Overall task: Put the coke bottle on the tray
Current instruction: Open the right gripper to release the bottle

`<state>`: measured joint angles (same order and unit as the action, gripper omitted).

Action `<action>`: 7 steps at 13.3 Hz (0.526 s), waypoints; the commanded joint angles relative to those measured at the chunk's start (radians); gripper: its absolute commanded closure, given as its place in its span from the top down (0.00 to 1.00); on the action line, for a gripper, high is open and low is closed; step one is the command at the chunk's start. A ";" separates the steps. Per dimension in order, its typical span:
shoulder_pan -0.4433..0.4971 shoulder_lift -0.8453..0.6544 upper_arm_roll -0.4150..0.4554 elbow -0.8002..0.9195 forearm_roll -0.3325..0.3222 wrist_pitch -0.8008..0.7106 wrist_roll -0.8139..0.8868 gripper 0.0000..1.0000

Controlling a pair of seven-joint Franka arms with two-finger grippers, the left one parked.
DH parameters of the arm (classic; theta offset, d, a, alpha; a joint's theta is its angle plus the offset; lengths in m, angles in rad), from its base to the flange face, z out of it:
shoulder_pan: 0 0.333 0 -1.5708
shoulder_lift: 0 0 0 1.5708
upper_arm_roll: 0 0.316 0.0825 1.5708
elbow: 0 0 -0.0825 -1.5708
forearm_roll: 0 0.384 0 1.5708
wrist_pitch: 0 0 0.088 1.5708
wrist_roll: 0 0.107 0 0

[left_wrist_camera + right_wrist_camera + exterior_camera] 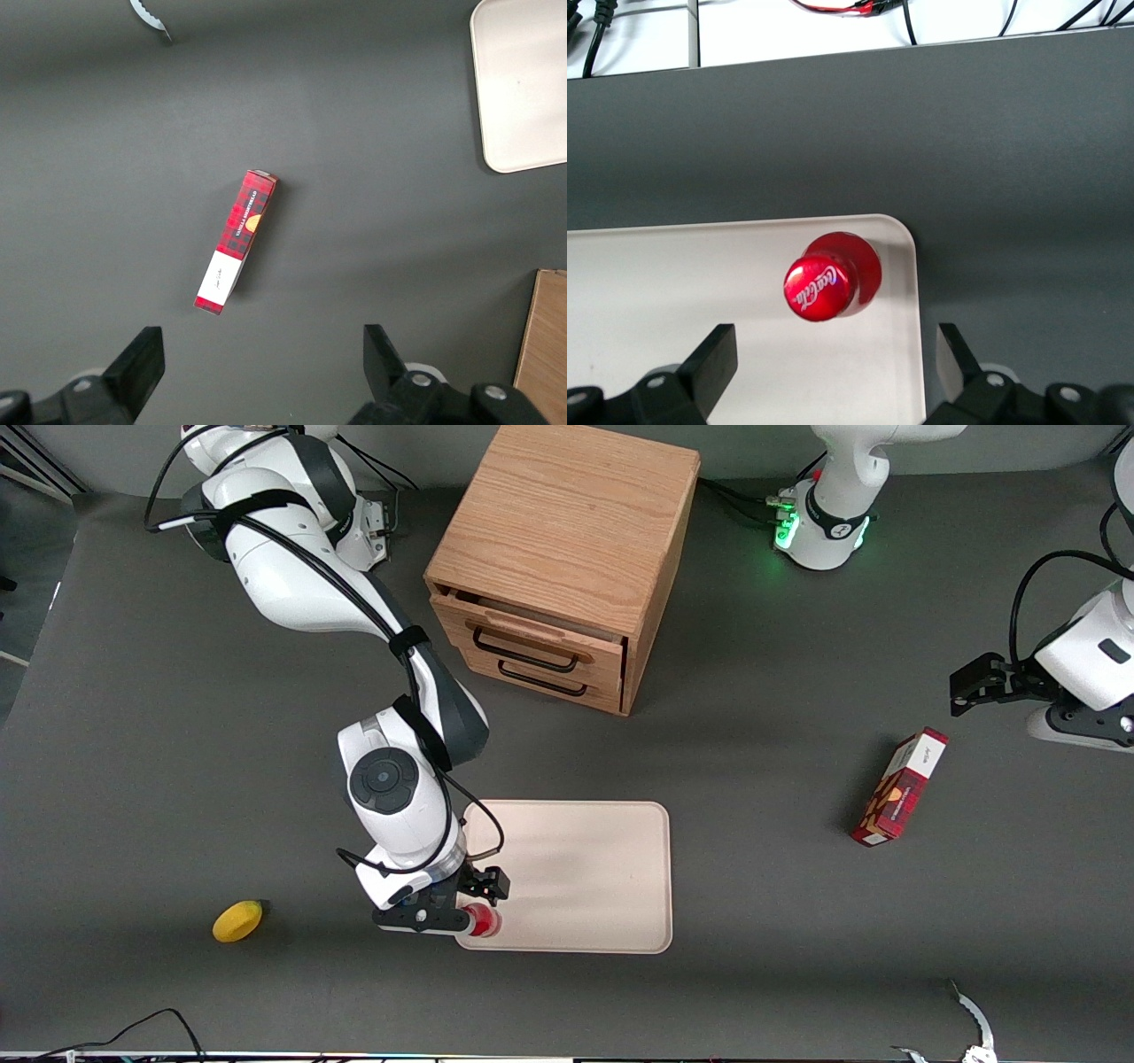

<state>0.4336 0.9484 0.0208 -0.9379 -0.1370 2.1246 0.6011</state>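
You are looking down on a matte dark grey table (pixel 797 957) whose covering runs flat to every edge. Starting at the working arm's end, a small yellow lemon-shaped object (pixel 237 920) lies alone on the grey, smooth and rounded. Next comes the gripper (pixel 476 903), hanging over the corner of the tray (pixel 585 868) that lies nearest the front camera at the working arm's end; its black fingers (pixel 709 363) are spread wide and grip nothing. Between and below them the coke bottle (pixel 831 277) stands upright on the tray just inside that rounded corner, glossy red with white script on its round cap. The tray is a flat, pale cream-pink rectangle with a low raised rim. Farther from the front camera stands a light oak cabinet (pixel 567 558), boxy, grain showing, with two drawers and dark wire handles, the upper drawer slightly ajar. Toward the parked arm's end lies a red plaid carton (pixel 899 786), long and rectangular.
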 commanded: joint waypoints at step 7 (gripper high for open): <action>-0.065 -0.297 0.014 -0.186 0.011 -0.227 -0.018 1.00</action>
<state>0.3959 0.8062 0.0225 -0.9434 -0.1347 1.9067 0.5989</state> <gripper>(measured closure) 0.000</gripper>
